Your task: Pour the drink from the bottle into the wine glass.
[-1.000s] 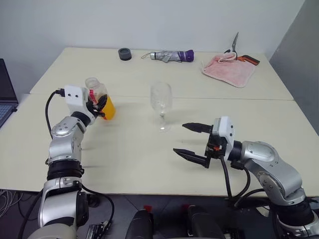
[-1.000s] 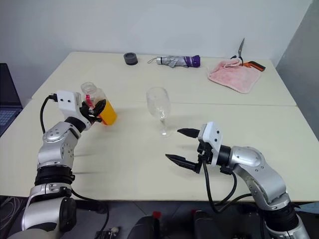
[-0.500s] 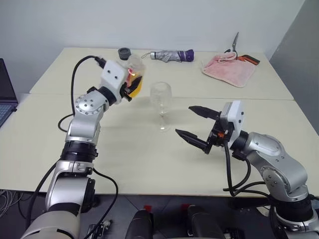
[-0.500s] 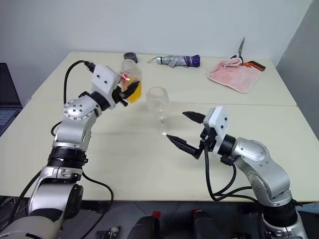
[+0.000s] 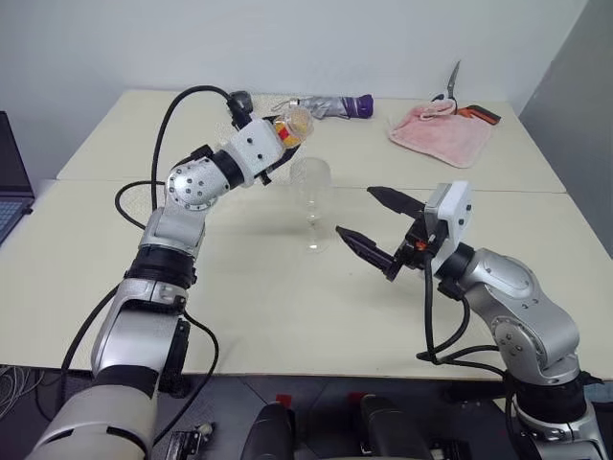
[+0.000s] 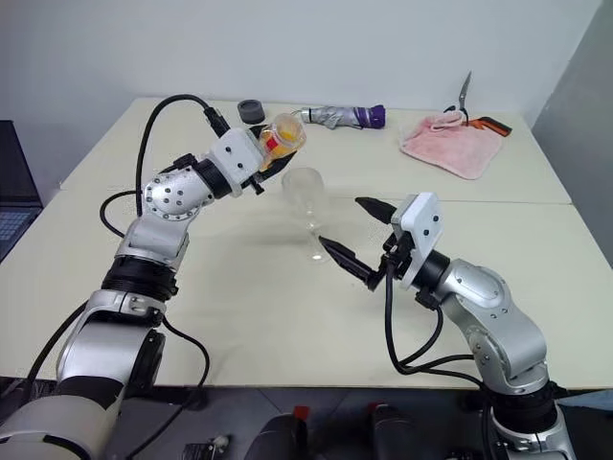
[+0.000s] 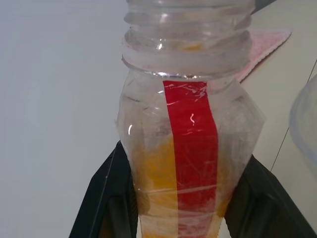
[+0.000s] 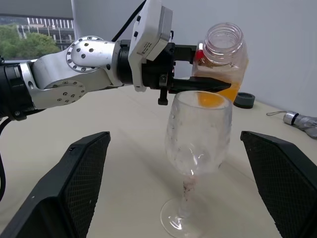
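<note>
**Bottle poised beside the glass, pour not yet begun**

The left gripper has its jaws clamped around the small clear plastic bottle with the red label strip, held aloft and tilted, its uncapped mouth just above the rim of the clear stemmed wine glass. From the glass, the bottle sits at about ten o'clock. The bright orange-yellow drink lies pooled in the bottle's lower part; none shows in the bowl, which looks empty.

The glass stands upright on the pale surface, near its middle. The right gripper hangs at roughly four o'clock from the glass, jaws spread wide to the right of the glass without touching it.

By my reckoning the pouring step is just starting: next the bottle needs tipping further, mouth kept over the bowl.

The label strip is plain red; no writing is legible on it.
</note>
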`<state>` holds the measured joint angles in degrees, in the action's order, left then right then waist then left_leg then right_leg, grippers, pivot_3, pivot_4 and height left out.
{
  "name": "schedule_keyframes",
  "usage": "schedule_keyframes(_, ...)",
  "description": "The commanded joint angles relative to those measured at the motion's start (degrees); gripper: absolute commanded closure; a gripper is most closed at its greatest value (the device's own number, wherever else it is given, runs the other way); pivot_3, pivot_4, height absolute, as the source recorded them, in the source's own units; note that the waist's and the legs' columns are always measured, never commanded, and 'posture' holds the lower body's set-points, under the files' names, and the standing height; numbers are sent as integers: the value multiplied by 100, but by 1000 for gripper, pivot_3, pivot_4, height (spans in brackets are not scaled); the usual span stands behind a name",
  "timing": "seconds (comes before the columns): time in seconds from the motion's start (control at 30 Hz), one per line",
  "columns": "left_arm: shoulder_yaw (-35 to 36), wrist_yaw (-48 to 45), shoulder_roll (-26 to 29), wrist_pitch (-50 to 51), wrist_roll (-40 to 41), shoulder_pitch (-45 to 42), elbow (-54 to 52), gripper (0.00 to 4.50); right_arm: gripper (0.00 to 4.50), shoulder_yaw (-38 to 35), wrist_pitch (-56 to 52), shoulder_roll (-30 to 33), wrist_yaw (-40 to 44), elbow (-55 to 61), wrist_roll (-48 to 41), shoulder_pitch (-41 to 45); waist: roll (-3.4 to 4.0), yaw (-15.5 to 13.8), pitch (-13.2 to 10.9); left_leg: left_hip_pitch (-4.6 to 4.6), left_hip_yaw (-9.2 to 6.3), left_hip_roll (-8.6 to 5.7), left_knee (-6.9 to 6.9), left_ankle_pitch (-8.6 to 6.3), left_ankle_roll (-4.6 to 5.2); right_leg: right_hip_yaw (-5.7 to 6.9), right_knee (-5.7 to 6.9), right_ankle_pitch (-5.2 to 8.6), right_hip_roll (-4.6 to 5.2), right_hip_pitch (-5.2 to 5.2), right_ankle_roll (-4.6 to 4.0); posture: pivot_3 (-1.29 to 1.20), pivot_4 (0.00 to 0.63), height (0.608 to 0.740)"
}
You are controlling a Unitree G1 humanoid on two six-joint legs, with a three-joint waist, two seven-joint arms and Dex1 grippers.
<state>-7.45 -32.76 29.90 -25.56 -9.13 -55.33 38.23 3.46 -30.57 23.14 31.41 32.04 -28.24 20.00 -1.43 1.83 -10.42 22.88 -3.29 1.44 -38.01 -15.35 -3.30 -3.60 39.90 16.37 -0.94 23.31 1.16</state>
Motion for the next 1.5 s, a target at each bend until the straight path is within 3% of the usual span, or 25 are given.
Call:
schedule_keyframes(0.03, 21, 210, 150, -537, -201, -335, 93, 2760, 0, -133, 17, 71, -9, 59, -25, 46, 0, -1, 0, 0, 0, 0, 0, 0, 0, 0, 0, 0, 0, 0, 0, 0, 150, 740)
schedule_keyframes(0.63, -295, 737, 691, -1945, -1256, -765, 779, 2760, 0, -146, 88, 502, 248, -127, 21, -86, 0, -3, 0, 1, 0, -1, -1, 0, 0, 2, 1, 0, 0, 0, 0, 0, 150, 740)
schedule_keyframes(1.5, -641, 1861, 1031, -2434, -2246, -1138, 1263, 2766, 0, -309, -30, 527, 398, -146, -179, 50, 0, -2, 0, 0, 1, -1, -1, 0, 0, 3, 3, 0, 1, 0, 0, 0, 150, 740)
